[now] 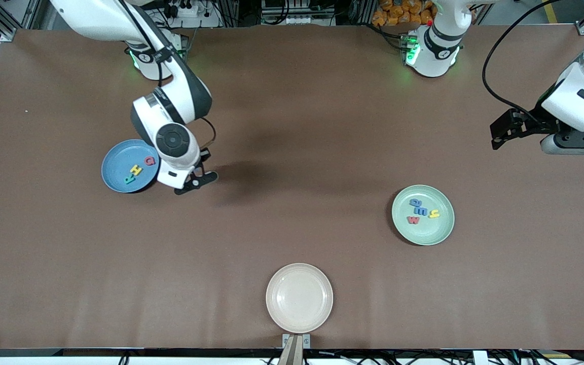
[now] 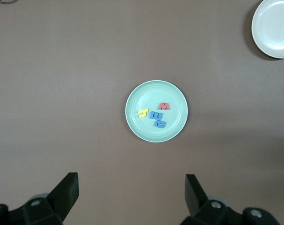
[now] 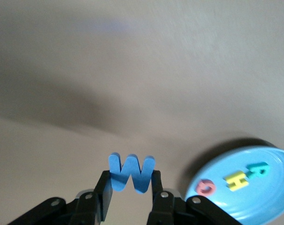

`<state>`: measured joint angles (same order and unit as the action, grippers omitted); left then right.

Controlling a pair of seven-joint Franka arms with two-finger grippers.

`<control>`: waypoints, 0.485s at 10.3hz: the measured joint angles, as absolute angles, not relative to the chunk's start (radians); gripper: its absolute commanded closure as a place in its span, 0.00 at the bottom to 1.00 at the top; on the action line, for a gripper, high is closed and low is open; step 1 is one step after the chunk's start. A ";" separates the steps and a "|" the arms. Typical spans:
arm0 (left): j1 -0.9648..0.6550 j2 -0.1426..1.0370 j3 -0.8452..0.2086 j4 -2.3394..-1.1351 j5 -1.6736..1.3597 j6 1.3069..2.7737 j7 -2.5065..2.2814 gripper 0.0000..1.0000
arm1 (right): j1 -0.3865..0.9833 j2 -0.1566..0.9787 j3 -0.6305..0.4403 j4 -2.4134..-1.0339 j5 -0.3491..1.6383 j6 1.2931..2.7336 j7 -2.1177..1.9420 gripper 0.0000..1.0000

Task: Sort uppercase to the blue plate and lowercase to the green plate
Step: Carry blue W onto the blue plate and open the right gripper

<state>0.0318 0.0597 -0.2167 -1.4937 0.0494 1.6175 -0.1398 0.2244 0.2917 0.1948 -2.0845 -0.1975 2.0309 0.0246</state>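
Note:
My right gripper (image 1: pixel 196 180) (image 3: pixel 131 181) is shut on the blue M (image 3: pixel 131 172), held in the air over the table just beside the blue plate (image 1: pixel 114 170) (image 3: pixel 268 197). In that plate lie the red G (image 1: pixel 149 161), yellow H (image 1: pixel 136 170) and teal R (image 1: pixel 129 178). The green plate (image 1: pixel 436 230) (image 2: pixel 146 96) holds the lowercase letters: red w (image 1: pixel 413 220), blue m (image 1: pixel 422 210), yellow h (image 1: pixel 434 214) and a rounded blue letter (image 1: pixel 416 203). My left gripper (image 1: pixel 497 136) (image 2: pixel 131 190) waits open and empty, high over the left arm's end of the table.
An empty beige plate (image 1: pixel 299 299) (image 2: pixel 273 28) sits near the table edge closest to the front camera, midway between the arms. Brown tabletop lies bare between the three plates.

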 measured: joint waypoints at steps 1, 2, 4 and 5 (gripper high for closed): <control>0.035 0.060 -0.216 -1.493 0.049 1.617 -0.140 0.00 | 0.219 0.260 0.151 -2.135 -0.193 2.033 -0.085 0.67; 0.037 0.060 -0.216 -1.493 0.049 1.617 -0.140 0.00 | 0.214 0.236 0.084 -2.177 -0.174 2.034 -0.238 0.68; 0.037 0.060 -0.220 -1.494 0.049 1.617 -0.140 0.00 | 0.199 0.220 -0.063 -2.242 -0.159 2.037 -0.496 0.68; 0.036 0.061 -0.223 -1.494 0.049 1.617 -0.140 0.00 | 0.194 0.220 -0.125 -2.269 -0.158 2.046 -0.573 0.68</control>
